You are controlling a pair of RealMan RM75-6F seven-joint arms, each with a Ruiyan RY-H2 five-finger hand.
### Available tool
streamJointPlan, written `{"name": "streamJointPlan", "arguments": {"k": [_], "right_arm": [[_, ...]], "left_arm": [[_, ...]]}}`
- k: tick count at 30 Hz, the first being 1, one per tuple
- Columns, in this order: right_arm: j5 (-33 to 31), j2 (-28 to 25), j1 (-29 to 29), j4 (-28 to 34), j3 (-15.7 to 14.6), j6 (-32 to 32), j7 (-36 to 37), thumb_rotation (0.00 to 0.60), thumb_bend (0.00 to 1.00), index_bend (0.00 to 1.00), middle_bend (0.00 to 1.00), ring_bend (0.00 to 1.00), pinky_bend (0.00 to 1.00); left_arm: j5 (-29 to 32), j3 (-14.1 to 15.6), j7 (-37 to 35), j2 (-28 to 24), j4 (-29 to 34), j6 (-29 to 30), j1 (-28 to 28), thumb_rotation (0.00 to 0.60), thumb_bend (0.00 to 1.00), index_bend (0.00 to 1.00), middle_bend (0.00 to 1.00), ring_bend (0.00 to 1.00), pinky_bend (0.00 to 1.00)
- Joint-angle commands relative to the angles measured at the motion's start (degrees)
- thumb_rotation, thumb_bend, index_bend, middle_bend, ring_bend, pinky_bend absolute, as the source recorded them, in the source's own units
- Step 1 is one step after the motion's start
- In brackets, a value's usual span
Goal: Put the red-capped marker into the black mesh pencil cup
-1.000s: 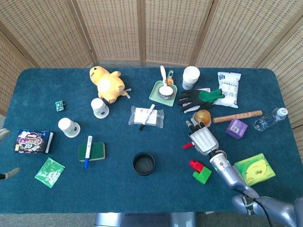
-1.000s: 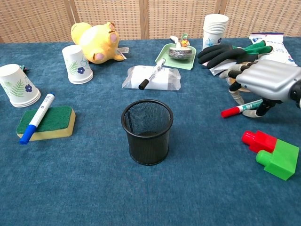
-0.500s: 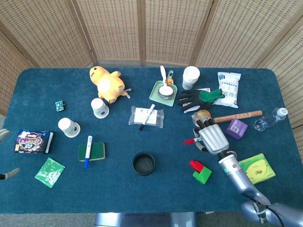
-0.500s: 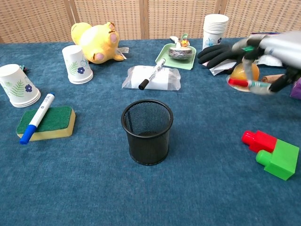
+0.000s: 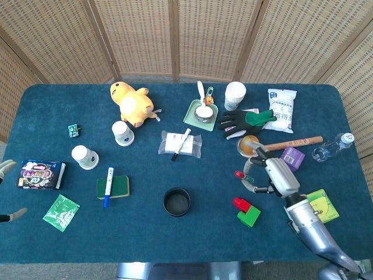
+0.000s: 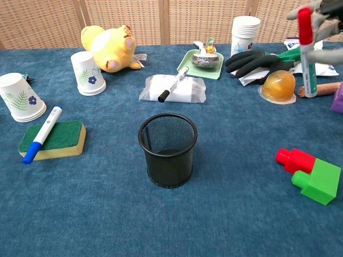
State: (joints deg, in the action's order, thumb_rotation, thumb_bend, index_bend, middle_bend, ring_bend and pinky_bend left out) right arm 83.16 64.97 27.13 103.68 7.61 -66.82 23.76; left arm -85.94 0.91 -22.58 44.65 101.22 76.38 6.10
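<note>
The black mesh pencil cup (image 5: 176, 201) stands upright near the table's front middle, also seen in the chest view (image 6: 167, 150). My right hand (image 5: 274, 175) is raised above the table to the cup's right and grips the red-capped marker (image 5: 238, 174). In the chest view the marker (image 6: 306, 48) hangs nearly upright, red cap on top, at the far right with the right hand (image 6: 321, 10) at the frame's top corner. Only two fingertips of my left hand (image 5: 7, 168) show at the left edge of the head view, spread apart and holding nothing.
Red and green blocks (image 6: 311, 174) lie right of the cup. An orange jelly cup (image 6: 277, 85), black gloves (image 6: 257, 61) and a wooden handle (image 5: 291, 143) sit under the raised hand. A blue-capped marker on a sponge (image 6: 51, 139) and a black-capped marker (image 6: 172, 84) lie left and behind.
The right hand picked the red-capped marker up off the table and raised it, swinging it from lying flat to nearly upright. The left hand stayed put.
</note>
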Motion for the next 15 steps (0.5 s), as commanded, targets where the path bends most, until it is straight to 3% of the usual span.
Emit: {"name": "streamJointPlan", "arguments": {"k": [1,7,15], "right_arm": [[3.6,-3.6,-0.9,3.5,-0.8,0.9,9.6,0.6,0.41,0.61,0.13,0.07,0.21],[7.4,-4.0,0.7,4.7,-2.5,4.0,17.0,0.6,0.41,0.61,0.13,0.06,0.21],[9.5,1.9,5.1,3.9,-2.9,8.3,20.0,0.6,0.41,0.61,0.13,0.06,0.21]], "left_arm": [[0.4,-0.1,0.2,0.0,0.1,-0.3,0.1,0.6,0.02,0.0,0.0,0.0,0.04],[1.1,-0.3,0.5,0.1,0.1,-0.7,0.4,0.6,0.02,0.0,0.0,0.0,0.04],[1.9,-0.7,0.0,0.0,-0.1,-0.3,0.2,0.6,0.02,0.0,0.0,0.0,0.04]]}}
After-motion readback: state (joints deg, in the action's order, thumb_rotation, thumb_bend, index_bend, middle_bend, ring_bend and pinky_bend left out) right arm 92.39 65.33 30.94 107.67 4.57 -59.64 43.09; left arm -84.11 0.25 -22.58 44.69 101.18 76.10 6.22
